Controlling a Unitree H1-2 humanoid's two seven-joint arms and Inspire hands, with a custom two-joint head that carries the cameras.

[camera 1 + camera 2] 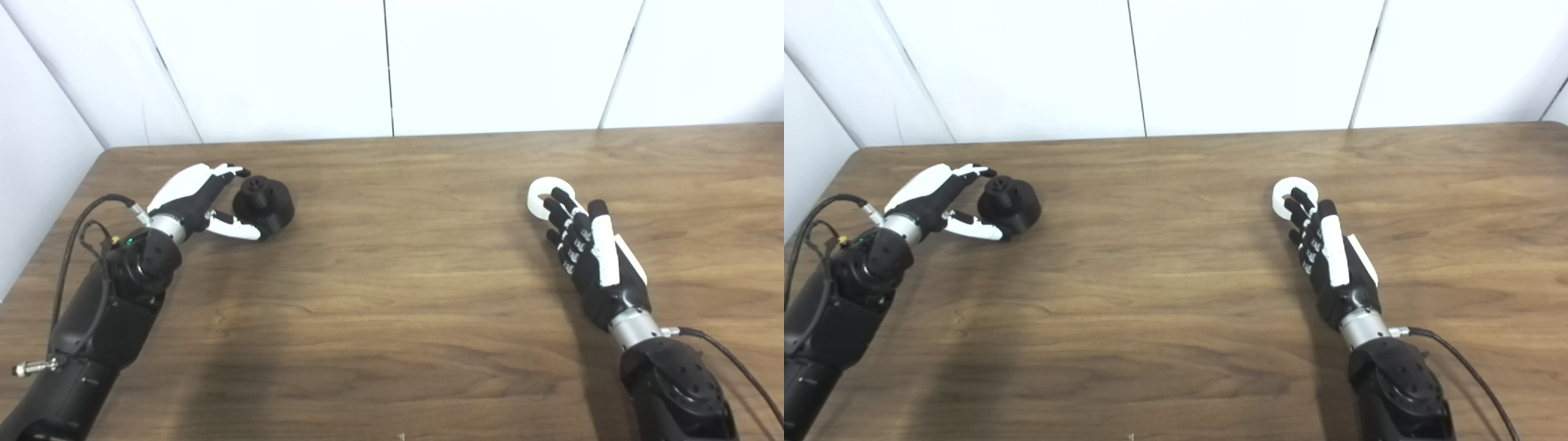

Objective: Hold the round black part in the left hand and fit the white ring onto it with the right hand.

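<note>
**Both hands at their parts, nothing lifted yet**

The black part (264, 203) stands on the worktop (404, 294) at the far left. The left hand (199, 205) is curved around it from the near-left side: the upper fingers (228, 171) arch over its far side and the thumb reaches along its near side. They are spread around the part, but I cannot tell if they already press on it. The part appears to rest on the wood, so I judge it is not yet picked up.

The white ring (545, 195) lies flat on the worktop at the right, well apart from the black part. The right hand (591, 254) hovers on its near side with its fingers (566, 211) stretched out and slightly apart; the tips cover the near edge of the ring. They hold nothing, as far as I can see.

So the task seems to be at its start. What is left: close the left hand on the black part and raise it, grasp the ring with the right hand, bring the two together, and fit the ring on.
</note>
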